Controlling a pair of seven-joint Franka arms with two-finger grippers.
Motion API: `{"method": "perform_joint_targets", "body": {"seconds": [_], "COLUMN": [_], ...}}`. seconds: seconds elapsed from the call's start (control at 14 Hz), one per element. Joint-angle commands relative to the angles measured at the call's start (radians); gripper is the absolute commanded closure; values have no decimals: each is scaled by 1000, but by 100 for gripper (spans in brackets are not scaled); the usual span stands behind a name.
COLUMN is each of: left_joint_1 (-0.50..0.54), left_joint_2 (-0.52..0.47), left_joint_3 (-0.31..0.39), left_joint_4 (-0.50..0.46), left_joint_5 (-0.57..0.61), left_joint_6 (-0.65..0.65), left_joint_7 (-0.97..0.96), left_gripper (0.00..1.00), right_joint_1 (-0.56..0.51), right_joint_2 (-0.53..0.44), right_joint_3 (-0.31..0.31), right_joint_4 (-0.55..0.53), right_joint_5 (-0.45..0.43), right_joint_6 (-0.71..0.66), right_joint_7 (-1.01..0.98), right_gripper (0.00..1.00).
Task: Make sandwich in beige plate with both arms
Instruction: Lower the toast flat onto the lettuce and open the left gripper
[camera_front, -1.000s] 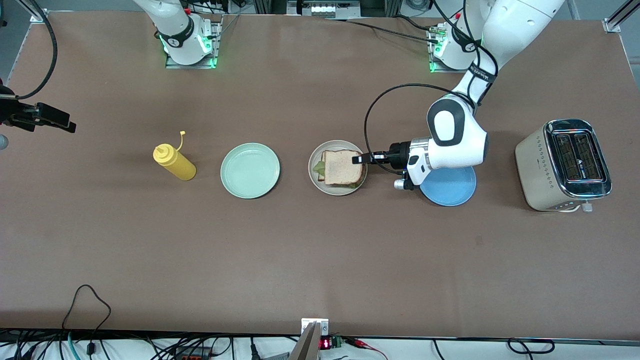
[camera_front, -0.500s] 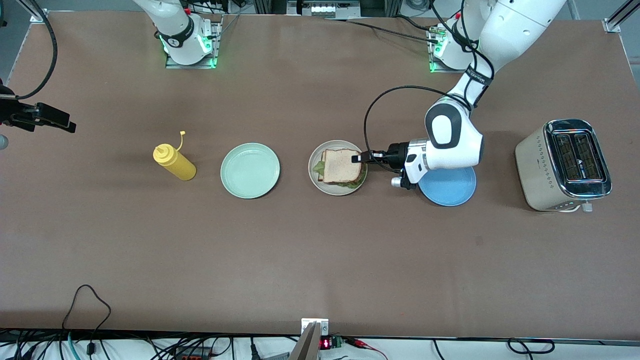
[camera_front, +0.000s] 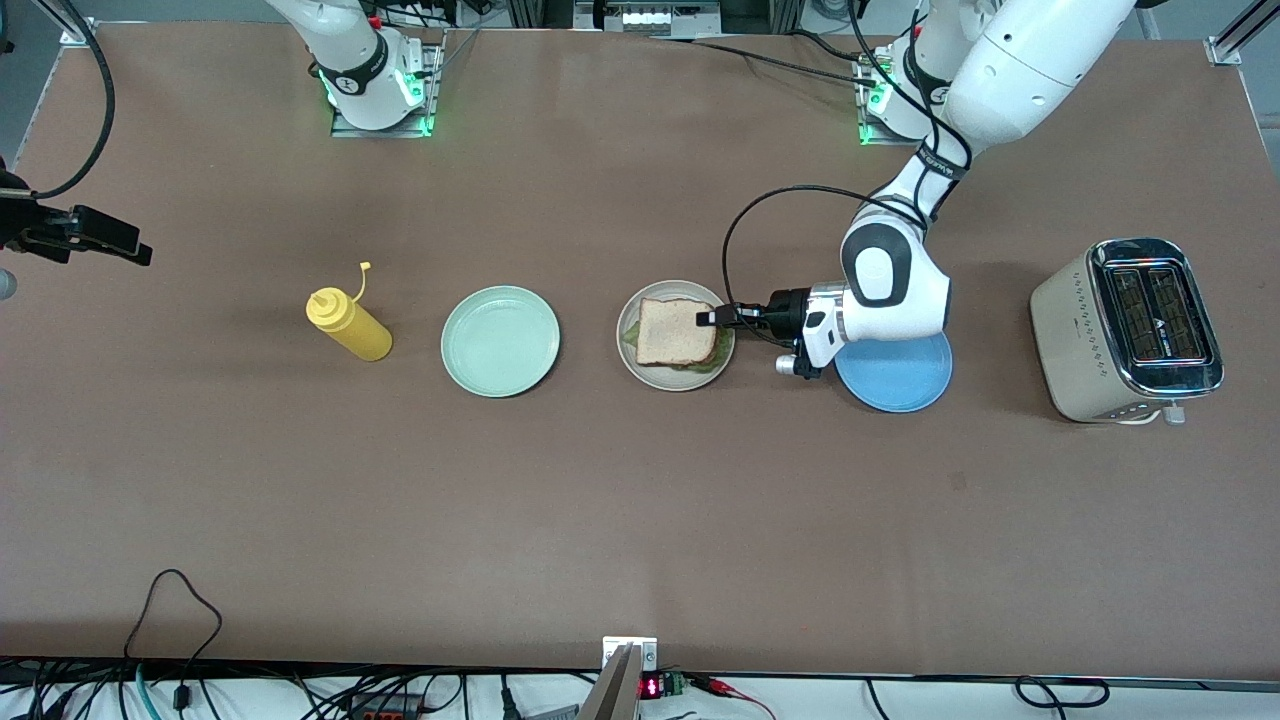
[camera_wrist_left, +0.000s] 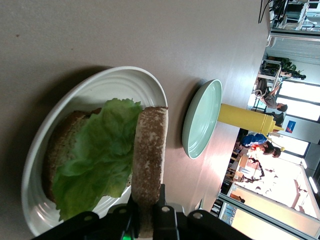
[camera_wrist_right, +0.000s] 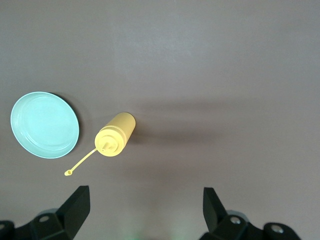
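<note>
Over the beige plate (camera_front: 627, 360), my left gripper (camera_front: 708, 318) pinches the top bread slice (camera_front: 676, 332) above the lettuce (camera_wrist_left: 100, 155) and bottom slice lying on that plate. High beside the plate, over the mustard bottle (camera_wrist_right: 115, 135), my right gripper (camera_wrist_right: 145, 207) waits, fingers spread.

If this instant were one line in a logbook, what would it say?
left gripper: shut on top slice, over plate | lettuce: under slice | right gripper: open, waiting

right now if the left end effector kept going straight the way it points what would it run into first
Likely the rest of the sandwich: the left end effector, holding the top bread slice over the beige plate, points at it, though it may pass above.
</note>
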Motion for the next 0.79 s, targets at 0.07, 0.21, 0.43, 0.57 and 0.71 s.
{"method": "perform_joint_targets", "body": {"seconds": [0.07,0.21,0.43,0.57,0.71], "left_joint_1": [-1,-1,8,16,22], "left_joint_2": [-14,-29,-77,-123,-188], "left_joint_3": [-3,-2,-2,-2,-2], "left_joint_4": [5,4,-28,-65,-117], "left_joint_5": [-29,-28,-22,-20,-19], "left_joint_6": [1,1,-2,-1,-2], "left_joint_7": [13,16,19,19,19], "left_gripper": [0,0,0,0,0], "right_joint_1": [-1,-1,-1,-1,-2], "right_joint_2": [3,3,3,3,3], "right_joint_3": [3,3,3,3,3], "right_joint_4": [15,15,15,15,15], "right_joint_5": [-6,-4,-4,-4,-6], "right_joint_6": [-14,-14,-14,-14,-12], "right_joint_7": [16,14,14,16,14], "right_gripper": [0,0,0,0,0]}}
